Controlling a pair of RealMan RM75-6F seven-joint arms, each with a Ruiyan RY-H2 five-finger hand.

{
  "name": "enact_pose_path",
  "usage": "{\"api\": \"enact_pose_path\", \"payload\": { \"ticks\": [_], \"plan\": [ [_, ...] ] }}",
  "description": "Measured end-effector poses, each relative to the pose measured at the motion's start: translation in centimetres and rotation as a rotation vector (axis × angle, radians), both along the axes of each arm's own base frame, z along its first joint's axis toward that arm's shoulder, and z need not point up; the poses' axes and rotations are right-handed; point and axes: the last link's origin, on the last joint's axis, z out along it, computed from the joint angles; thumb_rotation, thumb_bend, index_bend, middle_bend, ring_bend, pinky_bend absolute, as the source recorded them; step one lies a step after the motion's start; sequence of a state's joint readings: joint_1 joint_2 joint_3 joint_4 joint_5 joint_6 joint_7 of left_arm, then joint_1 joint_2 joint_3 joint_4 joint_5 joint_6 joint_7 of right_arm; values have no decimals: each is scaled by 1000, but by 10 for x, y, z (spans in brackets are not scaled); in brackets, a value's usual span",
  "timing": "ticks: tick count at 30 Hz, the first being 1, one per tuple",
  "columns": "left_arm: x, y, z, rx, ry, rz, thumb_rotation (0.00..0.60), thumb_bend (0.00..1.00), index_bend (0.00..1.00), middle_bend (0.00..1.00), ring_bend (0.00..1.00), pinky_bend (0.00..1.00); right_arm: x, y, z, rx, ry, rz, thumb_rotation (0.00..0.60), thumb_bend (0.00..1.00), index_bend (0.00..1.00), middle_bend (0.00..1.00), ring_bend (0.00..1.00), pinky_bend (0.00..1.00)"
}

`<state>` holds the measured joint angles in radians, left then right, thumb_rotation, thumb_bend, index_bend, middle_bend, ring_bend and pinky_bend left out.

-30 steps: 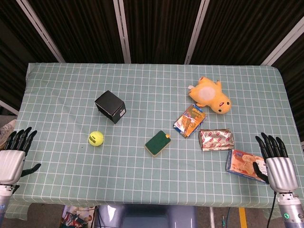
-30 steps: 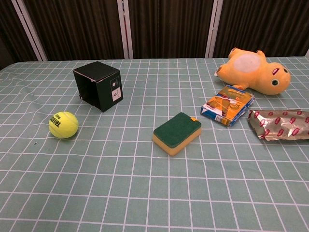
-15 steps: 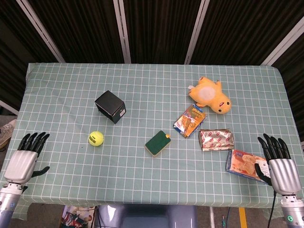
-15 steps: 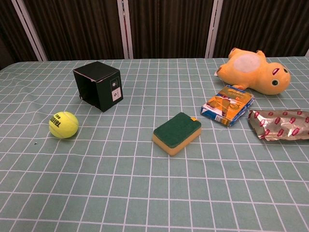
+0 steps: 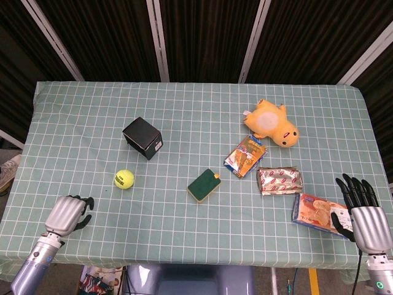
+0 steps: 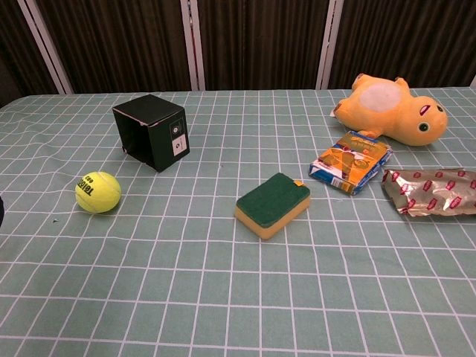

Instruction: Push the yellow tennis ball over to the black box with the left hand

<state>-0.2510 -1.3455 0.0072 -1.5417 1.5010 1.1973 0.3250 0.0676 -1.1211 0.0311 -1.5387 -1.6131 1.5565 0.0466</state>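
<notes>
left hand [image 5: 66, 214] partly curled, empty, near the yellow tennis ball [image 5: 124, 179]; light, fuzzy, rolls freely (nudge its near-left side) toward the black box [image 5: 142, 137].

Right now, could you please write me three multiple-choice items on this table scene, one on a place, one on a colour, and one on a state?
1. Where does the yellow tennis ball lie relative to the black box?
A. On top of it
B. Nearer the robot and slightly to the robot's left, apart from it
C. Beyond it, by the plush duck

2. What colour is the top face of the sponge?
A. Dark green
B. Red
C. White

3. How is the left hand placed?
A. Gripping the ball
B. Pressing on the box
C. Over the table's near edge, touching nothing, fingers curled in

Answers: 1 B, since cloth shows between ball and box in the head view; 2 A, since the green face sits over a yellow layer; 3 C, since the hand is well short of the ball.
</notes>
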Motion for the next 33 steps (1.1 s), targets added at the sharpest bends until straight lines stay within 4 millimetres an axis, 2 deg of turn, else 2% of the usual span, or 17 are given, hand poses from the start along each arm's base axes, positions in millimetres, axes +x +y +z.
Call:
{"api": "enact_pose_path", "payload": {
  "ticks": [8, 12, 15, 24, 33],
  "plan": [
    [5, 30, -30, -37, 37, -6, 600, 309, 514, 637, 570, 587, -2, -1, 3, 4, -11, -5, 600, 426, 0, 0, 0, 0],
    [14, 47, -47, -64, 34, -24, 600, 309, 513, 637, 570, 585, -3, -2, 3, 9, -14, -9, 600, 426, 0, 0, 0, 0],
    [21, 52, -55, -85, 17, -34, 600, 309, 512, 637, 570, 585, -3, -3, 2, 14, -16, -9, 600, 426, 0, 0, 0, 0],
    [43, 56, -69, -155, -69, -74, 600, 306, 510, 634, 569, 581, -6, -6, 2, 19, -17, -22, 600, 426, 0, 0, 0, 0],
    [42, 71, -72, -118, -63, -86, 600, 305, 505, 629, 564, 559, -7, -7, 3, 18, -24, -30, 600, 426, 0, 0, 0, 0]
  ]
}}
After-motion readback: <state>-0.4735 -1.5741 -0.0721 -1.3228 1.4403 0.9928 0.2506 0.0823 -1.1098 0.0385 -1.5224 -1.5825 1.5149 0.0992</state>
